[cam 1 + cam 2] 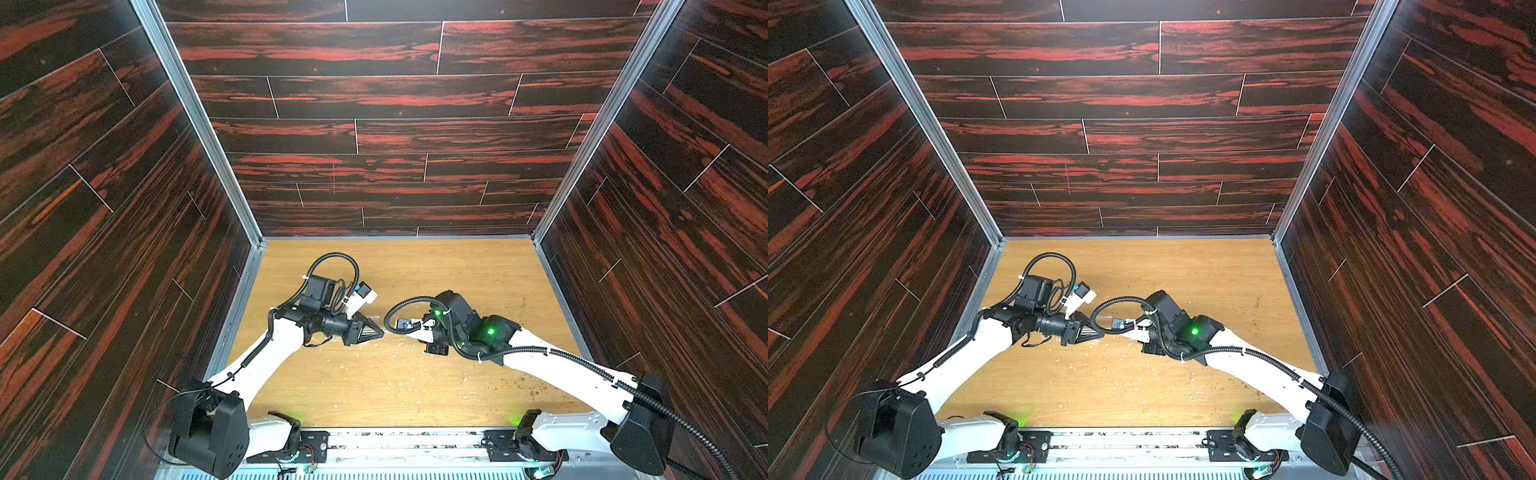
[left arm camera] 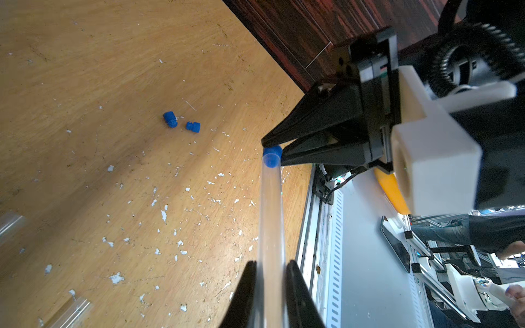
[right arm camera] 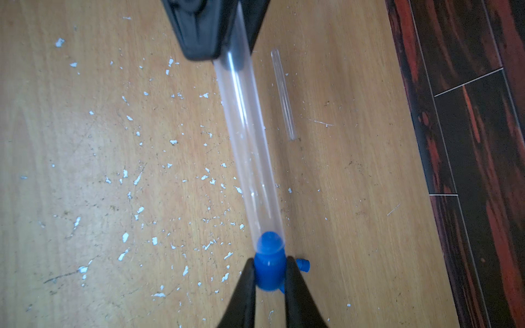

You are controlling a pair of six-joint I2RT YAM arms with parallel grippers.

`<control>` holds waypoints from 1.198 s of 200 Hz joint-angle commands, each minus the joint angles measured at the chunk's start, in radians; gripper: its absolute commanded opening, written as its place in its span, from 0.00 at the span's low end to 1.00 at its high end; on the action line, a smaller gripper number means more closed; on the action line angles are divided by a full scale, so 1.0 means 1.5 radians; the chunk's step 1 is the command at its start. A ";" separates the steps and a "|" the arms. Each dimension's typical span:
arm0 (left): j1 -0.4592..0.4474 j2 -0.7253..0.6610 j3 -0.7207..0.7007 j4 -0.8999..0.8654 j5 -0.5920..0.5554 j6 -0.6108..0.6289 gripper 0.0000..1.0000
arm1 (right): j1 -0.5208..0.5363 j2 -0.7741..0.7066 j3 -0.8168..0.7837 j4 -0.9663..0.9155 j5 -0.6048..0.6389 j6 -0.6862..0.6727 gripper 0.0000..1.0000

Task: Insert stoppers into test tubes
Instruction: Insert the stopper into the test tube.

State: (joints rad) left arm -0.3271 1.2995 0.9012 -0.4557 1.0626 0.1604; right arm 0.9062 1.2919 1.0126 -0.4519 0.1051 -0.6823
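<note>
While the left hand [image 2: 268, 268] pinches a slim clear tube [image 2: 271, 215] over the pale wooden table [image 2: 85, 85], the right hand [image 3: 270, 262] squeezes a stubby blue stopper [image 3: 269, 277], its domed tip inside the tube's mouth. Two more ribbed blue stoppers [image 2: 170, 119] [image 2: 193, 127] lie close together on the white-flecked wood; another thin glassy tube [image 3: 284, 93] lies flat nearby.

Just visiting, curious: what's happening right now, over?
Left gripper shut on test tube. Right gripper shut on stopper, nose inside tube mouth. Two loose stoppers lie aside, nothing blocking.
</note>
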 commanded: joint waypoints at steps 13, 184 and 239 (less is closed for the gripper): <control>-0.007 0.002 0.003 0.015 0.027 0.001 0.10 | 0.011 -0.006 0.010 0.005 -0.029 -0.012 0.19; -0.019 0.006 -0.005 0.057 0.061 -0.047 0.09 | 0.020 -0.034 -0.007 0.077 -0.073 -0.065 0.19; -0.022 0.007 -0.006 0.058 0.061 -0.046 0.09 | 0.022 -0.030 0.001 0.083 -0.082 -0.082 0.19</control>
State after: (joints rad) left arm -0.3347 1.3087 0.8986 -0.4019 1.1145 0.0772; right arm 0.9096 1.2594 1.0000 -0.4416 0.1047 -0.7719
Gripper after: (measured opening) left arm 0.170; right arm 0.192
